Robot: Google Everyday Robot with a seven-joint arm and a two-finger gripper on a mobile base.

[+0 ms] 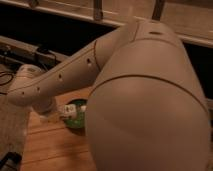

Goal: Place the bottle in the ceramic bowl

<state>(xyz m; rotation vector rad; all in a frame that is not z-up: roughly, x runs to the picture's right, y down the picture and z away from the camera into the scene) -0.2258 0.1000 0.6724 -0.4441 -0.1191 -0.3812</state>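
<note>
I see my claw (59, 111) well above the wooden tabletop (50, 145), just left of the glossy green ceramic bowl (77, 120). The small whitish plastic bottle (71, 108) is at the claw's tip, over the bowl's inside. I cannot tell the claw's state.

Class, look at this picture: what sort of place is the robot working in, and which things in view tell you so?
Probably a lab or workshop: a wooden table, loose cables at left, and a metal rail against a dark wall. The gripper sits well above the ceramic bowl beside the bottle.
</note>
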